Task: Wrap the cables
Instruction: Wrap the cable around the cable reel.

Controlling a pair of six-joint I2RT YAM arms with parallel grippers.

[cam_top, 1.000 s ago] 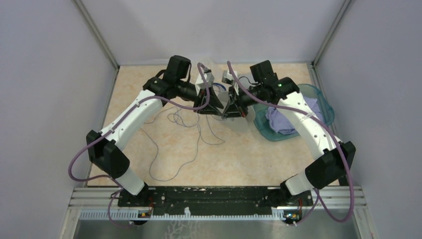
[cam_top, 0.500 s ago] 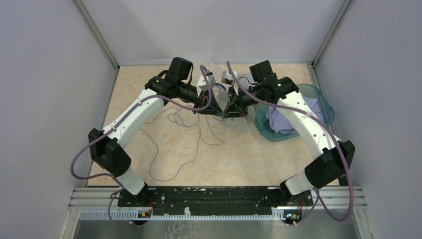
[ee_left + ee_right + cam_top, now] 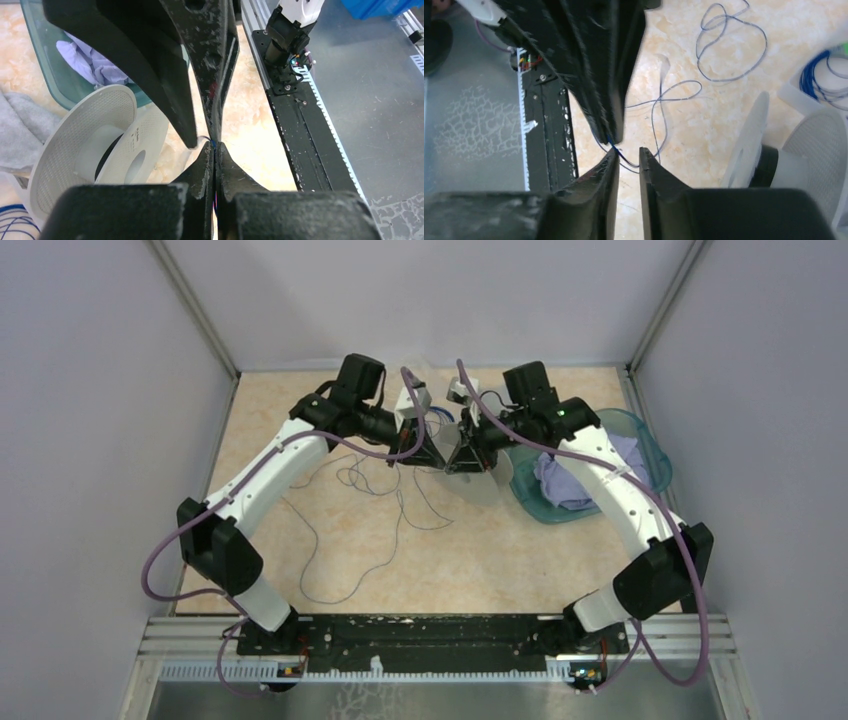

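The cables are one thin dark wire, looping over the beige table and rising to the two grippers, which meet tip to tip above the middle. My left gripper is shut, with the wire pinched between its tips. My right gripper stands facing it with a narrow gap between its jaws. The cable crosses that gap loosely, touching only one fingertip. The pale grey spool stands on edge just beside and below both grippers and also shows in the right wrist view.
A teal bowl holding a lilac cloth sits right of the grippers. A coil of bright blue wire lies in a white holder behind the spool. The black base rail runs along the near edge.
My left gripper has stayed beside the right one and has shut on the cable. The right gripper's jaws have parted slightly.
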